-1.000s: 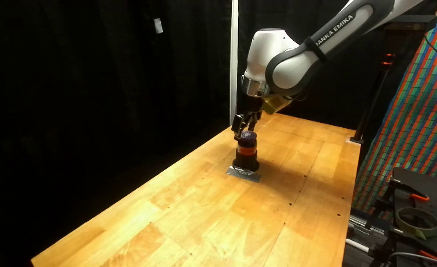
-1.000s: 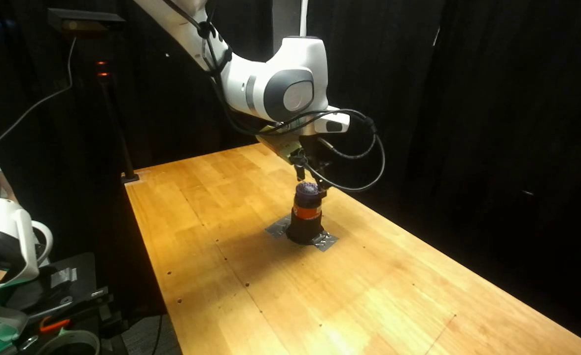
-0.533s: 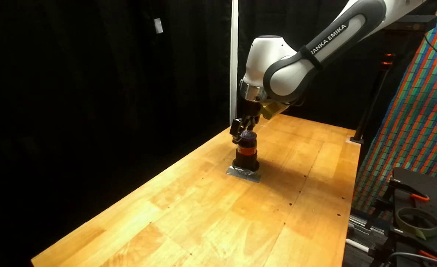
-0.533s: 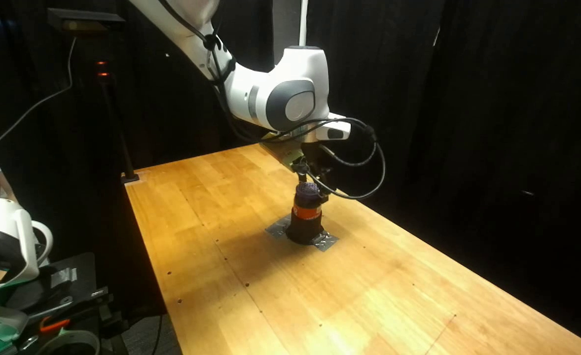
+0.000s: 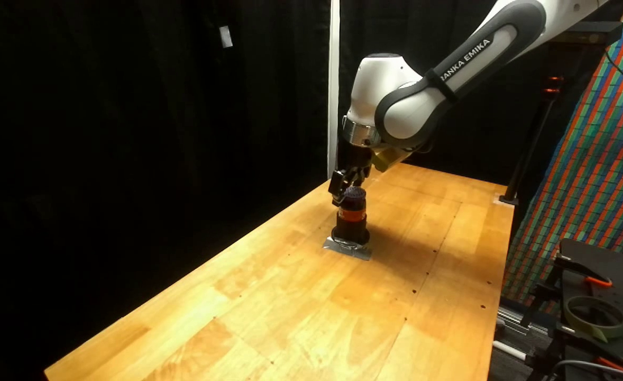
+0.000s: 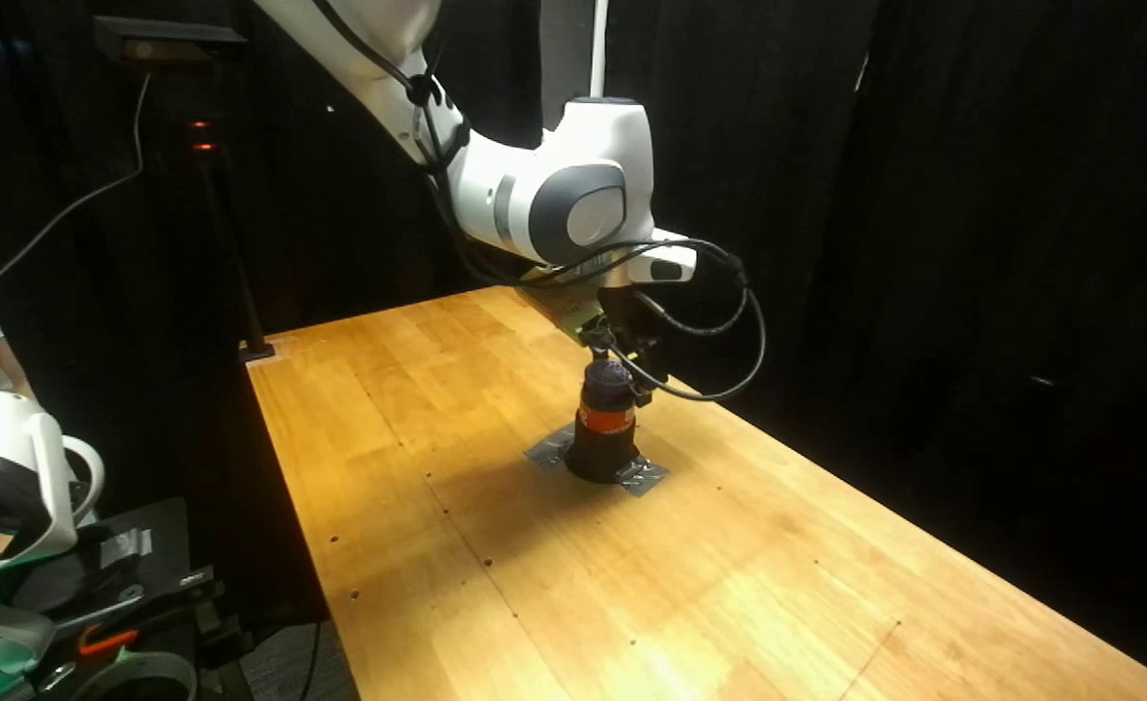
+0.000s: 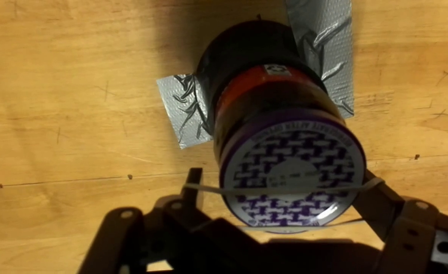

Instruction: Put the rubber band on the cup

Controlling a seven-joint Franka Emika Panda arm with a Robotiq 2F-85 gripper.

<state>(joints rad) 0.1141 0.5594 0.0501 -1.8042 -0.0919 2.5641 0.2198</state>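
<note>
The cup (image 5: 352, 215) stands upright on the wooden table. It is a dark cylinder with an orange-red stripe and a purple-and-white patterned top. It shows in both exterior views (image 6: 607, 421) and in the wrist view (image 7: 273, 89). My gripper (image 7: 285, 182) is open, its fingers spread on either side of the cup's top. The left finger stands apart from the lid; the right finger is close to its edge, contact unclear. A pale rubber band (image 7: 266, 191) is stretched round both fingers. One strand crosses over the lid, the other lies near the lid's lower edge. The gripper also shows in both exterior views (image 5: 348, 191) (image 6: 620, 372).
Grey tape (image 7: 186, 114) on both sides fixes the cup's black base to the table (image 5: 311, 317). A thin dark post (image 5: 528, 143) stands at the table's far corner. A side stand with a tape roll (image 5: 594, 317) is beside the table. Arm cables (image 6: 754, 341) loop near the gripper.
The arm and gripper have lowered, bringing the fingers down beside the cup's top. Most of the descent came in the earlier half second. The cup has not moved.
</note>
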